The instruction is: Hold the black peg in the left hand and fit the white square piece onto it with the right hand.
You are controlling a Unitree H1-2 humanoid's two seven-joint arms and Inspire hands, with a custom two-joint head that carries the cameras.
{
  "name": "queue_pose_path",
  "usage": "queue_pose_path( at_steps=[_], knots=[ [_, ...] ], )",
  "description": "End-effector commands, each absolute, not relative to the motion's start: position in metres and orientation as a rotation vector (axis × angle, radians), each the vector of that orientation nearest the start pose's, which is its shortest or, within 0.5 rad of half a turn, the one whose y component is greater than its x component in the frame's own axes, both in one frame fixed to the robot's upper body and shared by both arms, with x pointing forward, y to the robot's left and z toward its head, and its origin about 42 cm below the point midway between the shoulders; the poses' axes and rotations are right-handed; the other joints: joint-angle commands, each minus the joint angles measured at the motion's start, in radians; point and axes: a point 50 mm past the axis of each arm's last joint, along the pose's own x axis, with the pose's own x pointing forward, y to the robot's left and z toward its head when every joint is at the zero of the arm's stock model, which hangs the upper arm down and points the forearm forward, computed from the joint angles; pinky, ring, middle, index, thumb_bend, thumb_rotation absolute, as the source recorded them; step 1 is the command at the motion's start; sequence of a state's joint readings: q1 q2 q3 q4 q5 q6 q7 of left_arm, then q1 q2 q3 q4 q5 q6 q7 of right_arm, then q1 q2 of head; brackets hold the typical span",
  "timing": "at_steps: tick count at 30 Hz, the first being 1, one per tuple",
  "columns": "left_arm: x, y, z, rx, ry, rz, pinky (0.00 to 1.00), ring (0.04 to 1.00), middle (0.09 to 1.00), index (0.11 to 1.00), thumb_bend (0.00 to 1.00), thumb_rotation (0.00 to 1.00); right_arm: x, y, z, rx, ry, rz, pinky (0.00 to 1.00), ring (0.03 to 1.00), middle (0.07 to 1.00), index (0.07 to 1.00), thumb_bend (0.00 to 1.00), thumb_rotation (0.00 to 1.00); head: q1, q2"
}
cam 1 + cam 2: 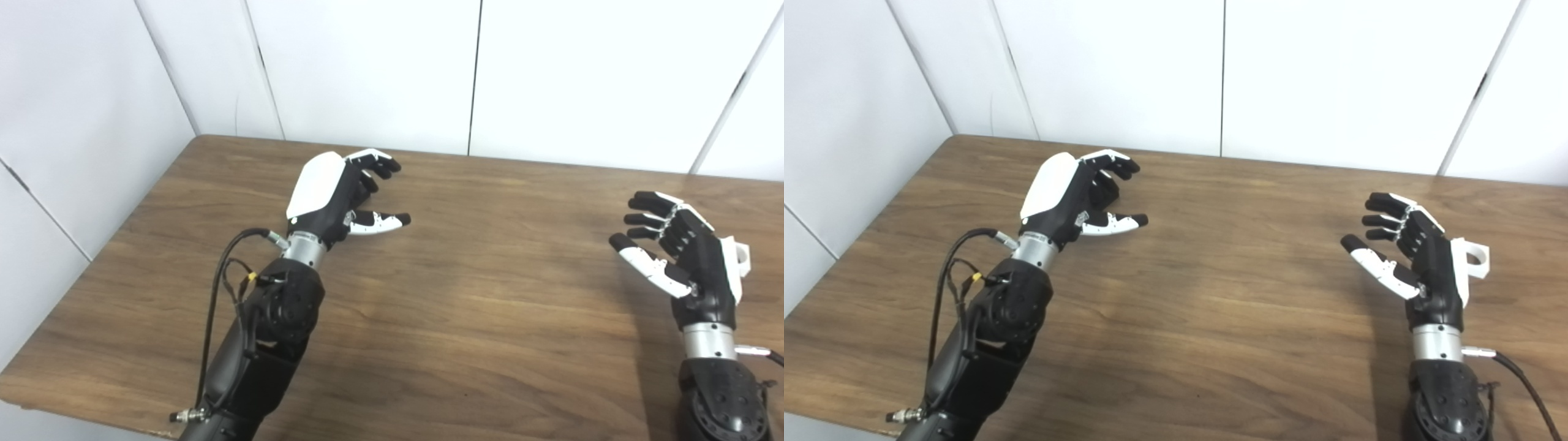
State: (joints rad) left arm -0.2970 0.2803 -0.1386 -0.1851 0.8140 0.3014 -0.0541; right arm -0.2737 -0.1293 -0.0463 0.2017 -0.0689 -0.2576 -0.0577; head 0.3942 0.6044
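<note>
My left hand (343, 193) hovers over the far left part of the wooden table (478, 294), fingers apart and slightly curled, holding nothing. My right hand (1415, 257) is raised at the right side, palm facing left, fingers spread and empty. Just behind its back, a white square piece (1475, 256) with a round hole peeks out, partly hidden by the hand; in the left eye view only a corner of the white piece (743, 256) shows. I see no black peg in either view.
White wall panels (367, 67) close in the table at the back and on the left. The table's front edge (92, 416) runs along the bottom left. Cables (220, 288) loop beside my left forearm.
</note>
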Motion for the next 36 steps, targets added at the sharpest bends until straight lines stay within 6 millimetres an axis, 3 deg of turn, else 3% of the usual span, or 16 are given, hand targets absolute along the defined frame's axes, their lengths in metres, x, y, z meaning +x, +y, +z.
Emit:
queue_pose_path(
  at_steps=[1, 7, 16, 21, 27, 31, 36],
  knots=[
    [0.366, 0.248, 0.257, 1.154, -0.310, 0.209, 0.48, 0.640, 0.709, 0.672, 0.77, 0.36, 0.376, -0.251, 0.162, -0.190, -0.402, -0.034, 0.56, 0.639, 0.696, 0.684, 0.73, 0.31, -0.001, 0.001],
    [0.375, 0.259, 0.264, 1.192, -0.355, 0.303, 0.48, 0.652, 0.720, 0.632, 0.73, 0.29, 0.378, -0.251, 0.163, -0.186, -0.403, -0.034, 0.56, 0.637, 0.695, 0.682, 0.74, 0.32, 0.001, 0.002],
    [0.390, 0.276, 0.276, 1.303, -0.286, 0.322, 0.45, 0.631, 0.711, 0.633, 0.76, 0.30, 0.377, -0.253, 0.165, -0.183, -0.399, -0.035, 0.57, 0.642, 0.700, 0.685, 0.73, 0.30, 0.000, 0.004],
    [0.399, 0.284, 0.276, 1.341, -0.163, 0.411, 0.51, 0.667, 0.738, 0.645, 0.80, 0.35, 0.377, -0.255, 0.167, -0.183, -0.405, -0.040, 0.57, 0.647, 0.701, 0.687, 0.75, 0.35, -0.005, 0.013],
    [0.411, 0.292, 0.271, 1.377, -0.026, 0.473, 0.52, 0.701, 0.764, 0.643, 0.83, 0.38, 0.373, -0.253, 0.170, -0.186, -0.407, -0.033, 0.57, 0.641, 0.696, 0.683, 0.71, 0.31, -0.003, 0.014],
    [0.417, 0.297, 0.275, 1.378, 0.035, 0.459, 0.51, 0.711, 0.775, 0.623, 0.85, 0.37, 0.373, -0.252, 0.170, -0.191, -0.407, -0.035, 0.57, 0.642, 0.695, 0.682, 0.70, 0.30, -0.001, 0.016],
    [0.428, 0.303, 0.286, 1.340, 0.166, 0.349, 0.56, 0.791, 0.851, 0.589, 0.82, 0.31, 0.374, -0.251, 0.169, -0.185, -0.401, -0.033, 0.58, 0.647, 0.697, 0.683, 0.71, 0.30, 0.002, 0.018]
  ],
)
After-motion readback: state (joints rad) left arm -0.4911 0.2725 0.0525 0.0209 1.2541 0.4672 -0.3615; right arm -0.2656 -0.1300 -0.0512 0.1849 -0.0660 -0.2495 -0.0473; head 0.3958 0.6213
